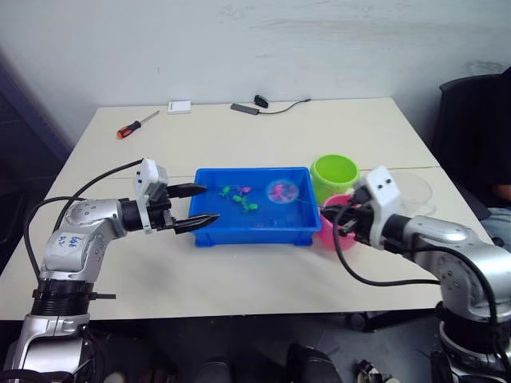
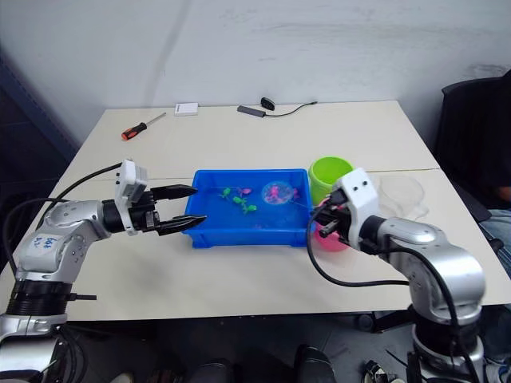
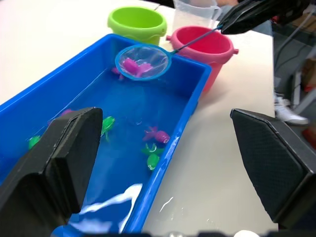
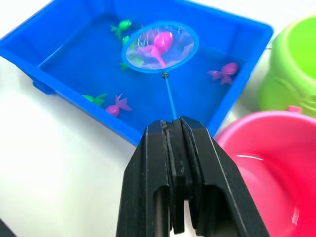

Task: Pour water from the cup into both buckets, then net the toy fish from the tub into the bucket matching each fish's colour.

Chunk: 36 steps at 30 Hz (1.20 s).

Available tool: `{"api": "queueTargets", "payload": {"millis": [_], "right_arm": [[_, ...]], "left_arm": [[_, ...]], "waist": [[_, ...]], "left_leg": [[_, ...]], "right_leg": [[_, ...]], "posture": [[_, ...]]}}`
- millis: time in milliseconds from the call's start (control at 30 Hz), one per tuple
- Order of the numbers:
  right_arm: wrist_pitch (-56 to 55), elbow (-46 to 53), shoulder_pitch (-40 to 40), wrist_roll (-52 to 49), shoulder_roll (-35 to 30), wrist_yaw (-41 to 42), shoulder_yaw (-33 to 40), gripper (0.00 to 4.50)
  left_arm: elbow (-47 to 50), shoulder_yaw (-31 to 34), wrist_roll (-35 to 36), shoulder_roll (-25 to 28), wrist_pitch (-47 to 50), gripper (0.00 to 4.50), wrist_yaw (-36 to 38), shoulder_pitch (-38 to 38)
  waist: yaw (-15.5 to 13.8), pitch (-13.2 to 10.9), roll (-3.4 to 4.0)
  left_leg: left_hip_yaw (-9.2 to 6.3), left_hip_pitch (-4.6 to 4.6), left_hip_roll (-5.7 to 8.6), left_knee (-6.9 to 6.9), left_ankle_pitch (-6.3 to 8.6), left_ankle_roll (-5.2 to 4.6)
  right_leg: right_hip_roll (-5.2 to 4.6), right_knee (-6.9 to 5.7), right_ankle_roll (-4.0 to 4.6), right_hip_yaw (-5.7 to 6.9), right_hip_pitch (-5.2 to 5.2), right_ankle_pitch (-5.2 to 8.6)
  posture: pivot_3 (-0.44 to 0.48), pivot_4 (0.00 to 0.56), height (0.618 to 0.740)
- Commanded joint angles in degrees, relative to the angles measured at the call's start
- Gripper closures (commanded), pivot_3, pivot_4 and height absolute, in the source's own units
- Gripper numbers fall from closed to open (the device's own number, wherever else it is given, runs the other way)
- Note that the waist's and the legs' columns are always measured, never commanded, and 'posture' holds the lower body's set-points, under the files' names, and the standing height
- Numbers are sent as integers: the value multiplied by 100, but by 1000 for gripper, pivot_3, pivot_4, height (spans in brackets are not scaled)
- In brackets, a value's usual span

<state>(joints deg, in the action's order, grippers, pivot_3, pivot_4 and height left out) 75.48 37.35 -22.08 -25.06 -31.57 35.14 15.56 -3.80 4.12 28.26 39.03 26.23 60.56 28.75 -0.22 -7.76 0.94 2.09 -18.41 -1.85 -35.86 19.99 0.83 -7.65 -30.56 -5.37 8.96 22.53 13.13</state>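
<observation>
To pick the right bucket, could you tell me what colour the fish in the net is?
Pink, clearest in the right wrist view: fish.

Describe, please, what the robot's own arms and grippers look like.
Both arms are silver-grey metal with black joints and looping black cables. The left gripper and right gripper each have two black fingers behind a white wrist block. The left arm carries a handwritten blue marking.

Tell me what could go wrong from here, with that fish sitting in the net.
1. The pink fish lies loose in the shallow net, held over the tub; a tilt or jerk could drop it back.
2. The right gripper pinches only the thin handle's end, so the net might swivel.
3. The green bucket stands right beside the pink bucket; an overshoot could land the fish wrongly.
</observation>
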Motion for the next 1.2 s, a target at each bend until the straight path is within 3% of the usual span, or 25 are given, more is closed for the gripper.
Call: {"api": "queueTargets", "payload": {"millis": [33,367,567,933,1200], "right_arm": [[60,345,111,-343,-227,80,799,4500],[-381,765,1373,-53,-853,23,1746,4500],[-974,939,2145,252,-1054,-90,1888,4500],[-3917,1305,3954,2084,-1347,-504,1252,4500],[-5761,820,4692,3527,-1329,-772,736,4500]], "left_arm": [[-215,-47,-85,-40,-222,18,172,280],[-851,-283,-271,-268,-498,18,444,764],[-1189,-363,-368,-364,-656,18,603,973],[-1722,-500,-548,-593,-883,18,862,1335],[-1692,-507,-597,-643,-872,18,1070,1393]], "waist": [[-8,0,-1],[-56,-1,1],[-129,-1,-3],[-120,-8,-20],[-125,-12,-33]], "left_leg": [[0,-6,0,0,1,-1],[3,-16,0,9,3,-4],[8,-22,1,10,2,-6],[7,-42,5,4,0,-9],[6,-43,5,4,-1,-7]], "right_leg": [[0,3,0,1,-2,0],[-1,16,3,1,-5,2],[2,47,1,4,-9,2],[3,62,-10,7,-8,-3],[3,66,-23,9,-9,5]], "posture": [[0,150,740],[0,150,740],[0,150,740],[0,150,740],[0,150,740]]}}
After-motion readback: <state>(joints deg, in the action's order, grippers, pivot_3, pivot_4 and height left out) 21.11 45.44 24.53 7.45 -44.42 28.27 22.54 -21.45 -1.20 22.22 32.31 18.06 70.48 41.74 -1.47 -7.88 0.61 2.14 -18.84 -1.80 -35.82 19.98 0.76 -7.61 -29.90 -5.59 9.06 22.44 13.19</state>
